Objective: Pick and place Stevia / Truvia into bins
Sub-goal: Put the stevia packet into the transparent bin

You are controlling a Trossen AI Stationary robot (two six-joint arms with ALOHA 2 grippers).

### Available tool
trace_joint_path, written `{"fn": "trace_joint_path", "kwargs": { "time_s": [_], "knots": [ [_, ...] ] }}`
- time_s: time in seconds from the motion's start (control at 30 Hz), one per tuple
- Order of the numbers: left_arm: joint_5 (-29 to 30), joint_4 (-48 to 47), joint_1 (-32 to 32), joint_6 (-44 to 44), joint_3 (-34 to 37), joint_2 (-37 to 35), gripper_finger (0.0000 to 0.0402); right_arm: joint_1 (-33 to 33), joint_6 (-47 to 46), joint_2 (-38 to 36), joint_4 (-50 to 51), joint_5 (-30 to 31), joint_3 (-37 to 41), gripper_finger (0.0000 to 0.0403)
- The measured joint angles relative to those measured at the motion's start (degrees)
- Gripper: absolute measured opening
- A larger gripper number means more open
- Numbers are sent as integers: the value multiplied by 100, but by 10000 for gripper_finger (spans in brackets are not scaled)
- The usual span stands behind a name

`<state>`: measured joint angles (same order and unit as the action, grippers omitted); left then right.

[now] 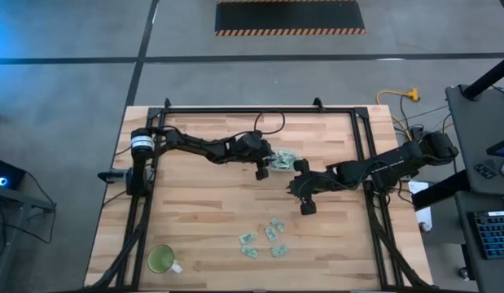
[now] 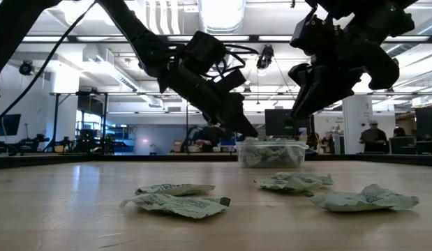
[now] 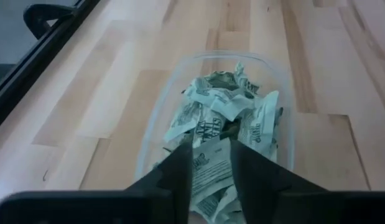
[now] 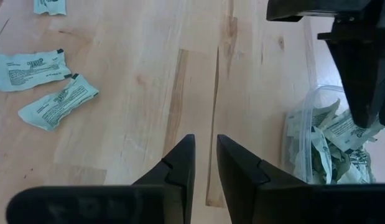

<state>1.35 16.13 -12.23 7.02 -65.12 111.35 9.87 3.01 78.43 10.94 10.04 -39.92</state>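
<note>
Clear plastic tub (image 3: 156, 118), piled with sachets (image 3: 232, 106), sits right under the left gripper (image 3: 211, 163), fingers slightly parted with a packet (image 3: 208, 168) showing between them; right gripper (image 4: 205, 160) hangs beside the tub, nearly closed, empty, loose sachets (image 1: 262, 238) on the table (image 1: 203, 212) nearby

Sachets (image 1: 281, 159) fill the tub (image 1: 273, 165); others (image 1: 264, 238) lie nearer the cup (image 1: 161, 260).

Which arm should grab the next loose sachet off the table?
Probably the right. The right gripper is empty, nearly closed, and nearest the loose sachets. The left gripper is over the tub, a sachet between its fingers.
</note>
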Motion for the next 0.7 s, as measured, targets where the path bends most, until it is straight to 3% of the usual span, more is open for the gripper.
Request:
{"fn": "trace_joint_path", "kwargs": {
  "time_s": [0.27,0.7],
  "knots": [
    [30,-7,-5,82,-1,0,7,0,2,0,-17,0,0,57],
    [-127,-231,-172,-478,-9,6,0,0,2,0,-94,0,0,57]
  ]
}}
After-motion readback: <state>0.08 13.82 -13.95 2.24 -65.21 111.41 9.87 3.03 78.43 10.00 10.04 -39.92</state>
